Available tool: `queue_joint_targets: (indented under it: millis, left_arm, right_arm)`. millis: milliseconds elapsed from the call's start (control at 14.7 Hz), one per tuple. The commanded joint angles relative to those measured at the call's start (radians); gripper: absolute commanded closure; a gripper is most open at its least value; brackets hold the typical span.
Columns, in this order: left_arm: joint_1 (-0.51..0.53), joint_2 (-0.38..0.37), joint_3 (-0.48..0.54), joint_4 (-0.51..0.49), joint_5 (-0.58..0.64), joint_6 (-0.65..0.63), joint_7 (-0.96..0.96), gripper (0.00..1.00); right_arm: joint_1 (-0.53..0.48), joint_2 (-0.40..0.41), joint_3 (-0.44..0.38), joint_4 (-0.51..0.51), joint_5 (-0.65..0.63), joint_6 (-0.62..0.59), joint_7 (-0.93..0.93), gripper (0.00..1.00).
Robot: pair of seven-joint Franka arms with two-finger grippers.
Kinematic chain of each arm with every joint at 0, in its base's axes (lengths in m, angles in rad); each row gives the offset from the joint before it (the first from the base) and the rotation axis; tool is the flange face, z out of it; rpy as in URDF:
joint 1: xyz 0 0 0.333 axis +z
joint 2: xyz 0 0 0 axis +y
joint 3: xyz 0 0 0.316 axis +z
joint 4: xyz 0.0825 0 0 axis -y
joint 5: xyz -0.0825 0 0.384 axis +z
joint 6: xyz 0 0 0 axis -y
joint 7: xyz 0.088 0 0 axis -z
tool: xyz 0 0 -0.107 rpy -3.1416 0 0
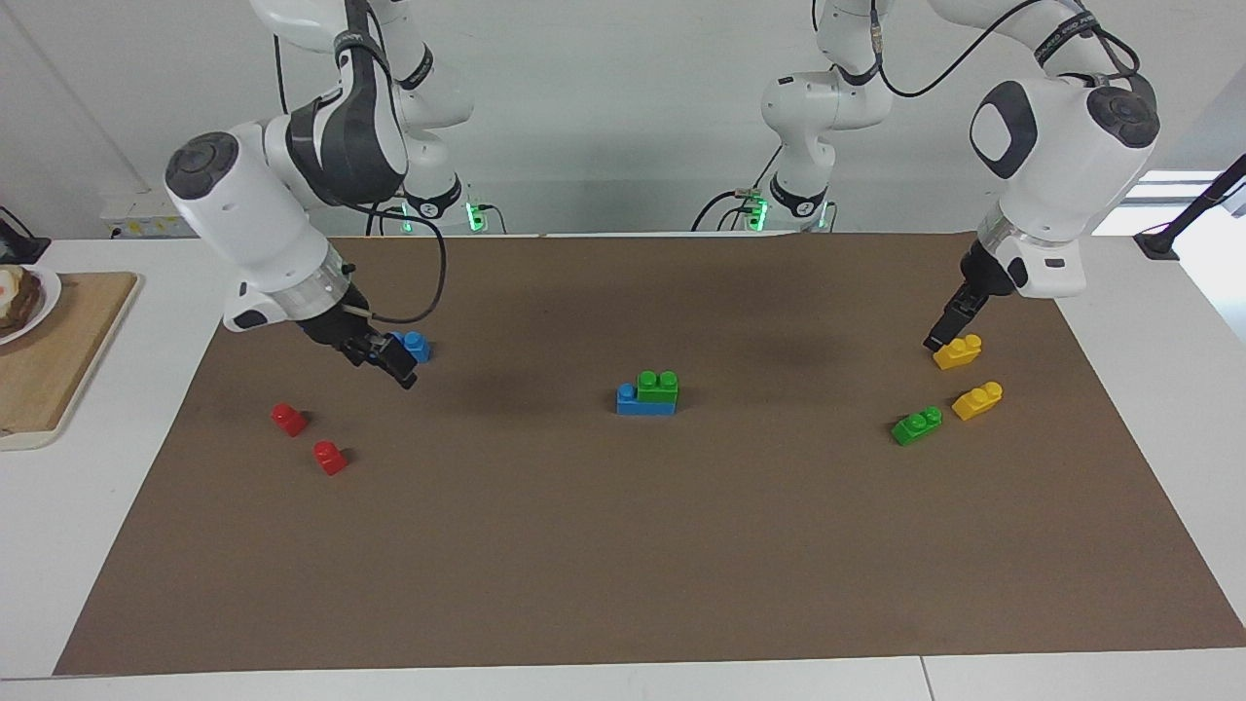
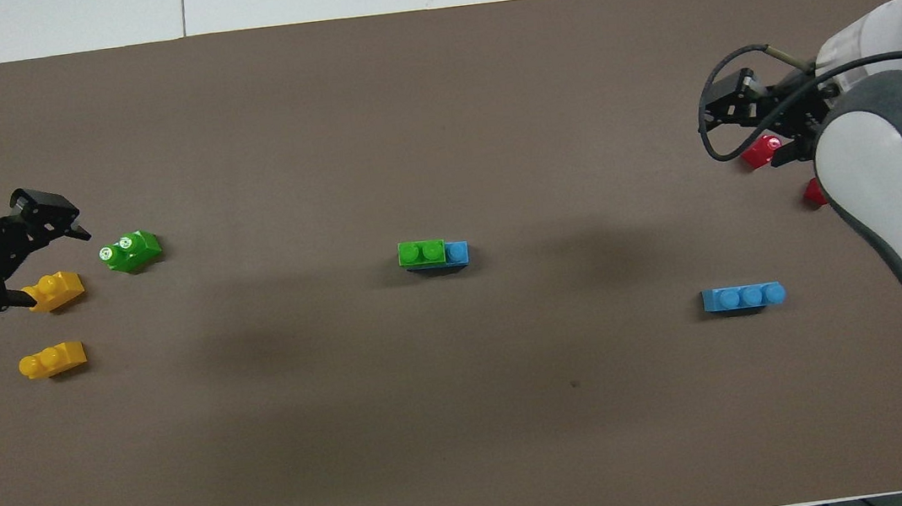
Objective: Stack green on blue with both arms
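Bricks are lying loose on the brown mat (image 1: 623,565); nothing on it is serving as a container. At the middle of the mat, one green brick (image 1: 658,386) is sitting on a blue brick (image 1: 642,401), covering two of its studs and leaving the stud toward the right arm's end bare.

A second blue brick (image 2: 743,297) is resting alone on the mat toward the right arm's end, nearer to the robots than the two red bricks (image 2: 762,152). A second green brick (image 1: 917,425) is lying toward the left arm's end, just beside one yellow brick (image 1: 977,400), with another yellow brick (image 1: 957,351) nearer to the robots.

The right gripper (image 1: 392,360) is hanging high over the mat, and in the facing view it is covering part of the lone blue brick. The overhead view is showing that brick lying free with no finger on it. The gripper's fingers are spread apart.

The left gripper (image 2: 27,263) is hanging over the yellow brick farther from the robots in the overhead view, its fingers spread apart and holding nothing. In the facing view its fingertips are sitting just beside the yellow brick nearer to the robots; contact cannot be confirmed.

A wooden board (image 1: 58,360) is lying off the mat at the right arm's end of the table.
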Motion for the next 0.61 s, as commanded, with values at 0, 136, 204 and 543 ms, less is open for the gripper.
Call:
queue_joint_targets:
  millis: [0,136,204,543]
  left_arm:
    - [0.008,-0.016,-0.012,-0.01,0.016,-0.002,0.042,0.0]
    - [-0.001,-0.036,-0.013,-0.021,0.016,-0.003,0.048,0.0]
    - [-0.003,-0.039,-0.016,-0.018,0.016,-0.015,0.056,0.0]
    - [-0.011,-0.142,-0.015,-0.071,0.016,-0.141,0.302,0.0]
  right_arm:
    - [-0.011,-0.103,0.012,-0.008,-0.118,-0.08,-0.127,0.02]
    - [-0.011,-0.139,0.009,0.013,-0.138,-0.149,-0.213,0.02]
    - [-0.014,-0.159,0.009,0.019,-0.15,-0.183,-0.241,0.02]
    - [-0.032,-0.219,0.01,0.041,-0.156,-0.304,-0.304,0.02]
